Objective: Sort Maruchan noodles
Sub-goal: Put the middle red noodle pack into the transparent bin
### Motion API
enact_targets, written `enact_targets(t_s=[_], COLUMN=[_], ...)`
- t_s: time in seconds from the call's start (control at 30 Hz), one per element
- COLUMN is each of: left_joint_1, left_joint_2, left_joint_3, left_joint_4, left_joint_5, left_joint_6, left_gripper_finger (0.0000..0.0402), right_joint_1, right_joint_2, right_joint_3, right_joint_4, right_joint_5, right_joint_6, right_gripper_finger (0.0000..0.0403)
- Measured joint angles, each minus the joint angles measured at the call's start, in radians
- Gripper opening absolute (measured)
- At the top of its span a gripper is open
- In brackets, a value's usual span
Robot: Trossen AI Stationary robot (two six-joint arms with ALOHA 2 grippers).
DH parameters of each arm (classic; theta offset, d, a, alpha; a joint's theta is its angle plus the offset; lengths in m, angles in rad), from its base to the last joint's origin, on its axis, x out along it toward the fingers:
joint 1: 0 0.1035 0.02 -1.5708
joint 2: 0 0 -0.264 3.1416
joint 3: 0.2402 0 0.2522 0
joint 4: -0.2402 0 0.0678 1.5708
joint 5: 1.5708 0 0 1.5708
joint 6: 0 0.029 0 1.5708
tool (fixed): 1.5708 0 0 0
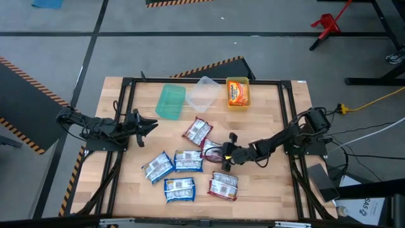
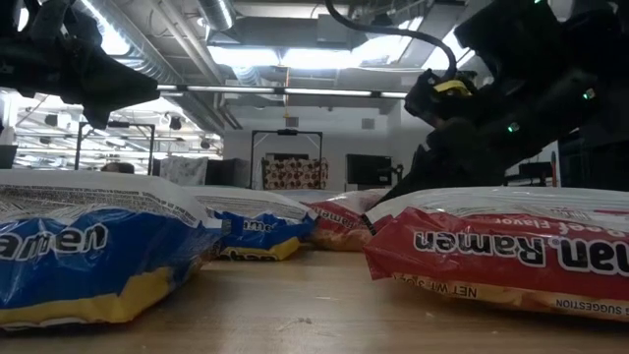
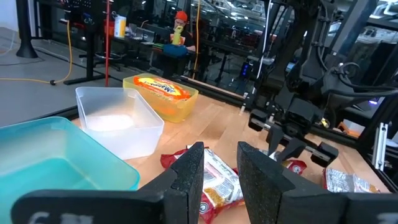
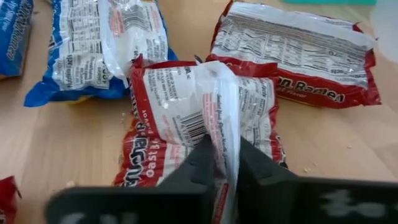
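A pale wooden bench [image 1: 266,190] in a black metal frame stands on grey floor with hazard-striped mats; pipes and strip lights run overhead. Flat plastic noodle packets [image 1: 180,170], blue and red, lie mid-bench, reading "Ramen". The right claw [image 4: 228,163] is clamped on a red packet's [image 4: 186,118] clear seam. The left claw [image 1: 150,126] hovers apart beside the green plastic bin [image 1: 170,101].

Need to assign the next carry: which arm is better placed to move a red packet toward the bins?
Right. The right gripper is shut on the red plastic noodle packet mid-table; the left gripper hangs open above bare table, holding nothing.
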Motion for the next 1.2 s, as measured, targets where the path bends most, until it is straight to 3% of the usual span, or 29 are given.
enact_targets(t_s=[0.27,0.6,0.83,1.2], left_joint_1=[0.000,0.000,0.000,0.000], left_joint_2=[0.000,0.000,0.000,0.000], left_joint_3=[0.000,0.000,0.000,0.000], left_joint_4=[0.000,0.000,0.000,0.000], left_joint_5=[0.000,0.000,0.000,0.000], left_joint_6=[-0.001,0.003,0.005,0.005], left_gripper_finger=[0.0090,0.0090,0.0090,0.0090], right_joint_1=[0.001,-0.056,-0.191,-0.480], right_joint_2=[-0.036,-0.211,-0.283,-0.284], right_joint_3=[0.007,0.027,0.076,0.249], right_joint_4=[-0.008,-0.056,-0.049,-0.068], right_joint_5=[0.007,0.085,0.029,-0.067], right_joint_6=[0.026,0.003,-0.138,-0.273], right_gripper_finger=[0.0003,0.0001,0.0001,0.0000])
